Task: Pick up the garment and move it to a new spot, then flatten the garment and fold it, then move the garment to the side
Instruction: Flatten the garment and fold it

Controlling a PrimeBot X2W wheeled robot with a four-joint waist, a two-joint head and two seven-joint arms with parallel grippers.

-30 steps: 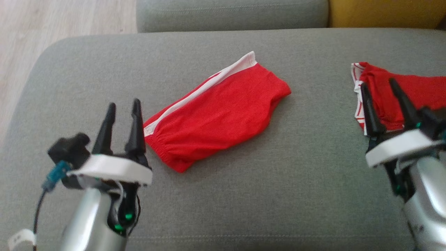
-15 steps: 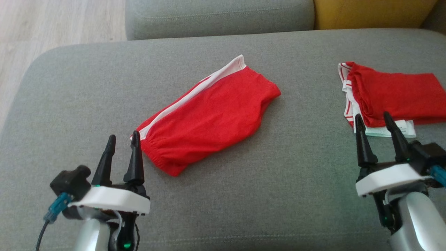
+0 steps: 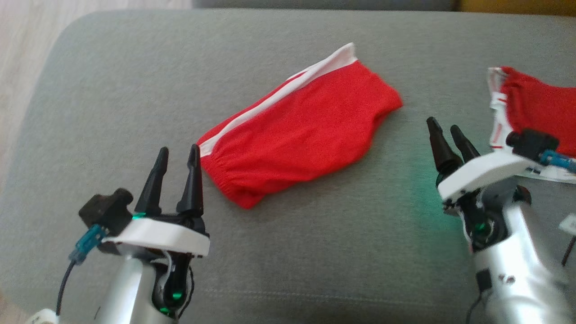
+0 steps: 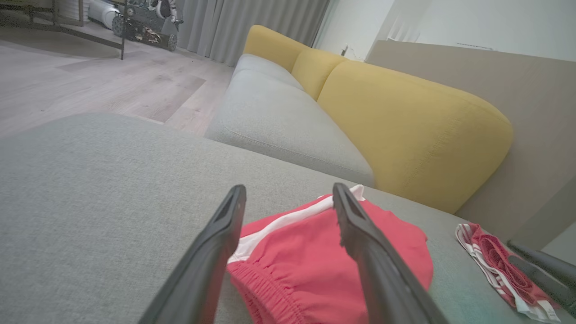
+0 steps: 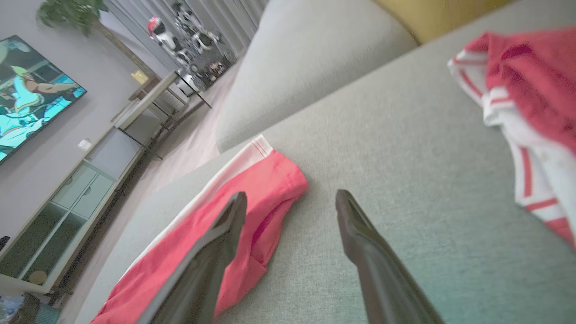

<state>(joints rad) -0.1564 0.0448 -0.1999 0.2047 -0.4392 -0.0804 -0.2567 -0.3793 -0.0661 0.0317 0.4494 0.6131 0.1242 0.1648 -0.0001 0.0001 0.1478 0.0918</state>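
Note:
The garment [image 3: 301, 130], red shorts with a white side stripe, lies folded and slanted in the middle of the grey cushion [image 3: 135, 81]. My left gripper [image 3: 177, 155] is open, just left of the elastic waistband end, nothing between its fingers. My right gripper [image 3: 444, 126] is open too, a short way right of the garment's far end, over bare cushion. In the left wrist view the garment [image 4: 315, 261] lies just beyond the open left gripper [image 4: 289, 189]. In the right wrist view the garment [image 5: 234, 225] sits ahead and left of the open right gripper [image 5: 291, 194].
A second red and white garment [image 3: 540, 108] lies at the cushion's right edge, beside my right wrist; it shows in the wrist views too [image 4: 495, 265] [image 5: 531, 90]. Wooden floor [image 3: 18, 54] drops off past the cushion's left edge. A yellow backrest [image 4: 405, 130] rises beyond.
The head camera has shifted. My right gripper has moved left, off the right-hand garment and toward the middle garment's far end. The left gripper stays by the waistband.

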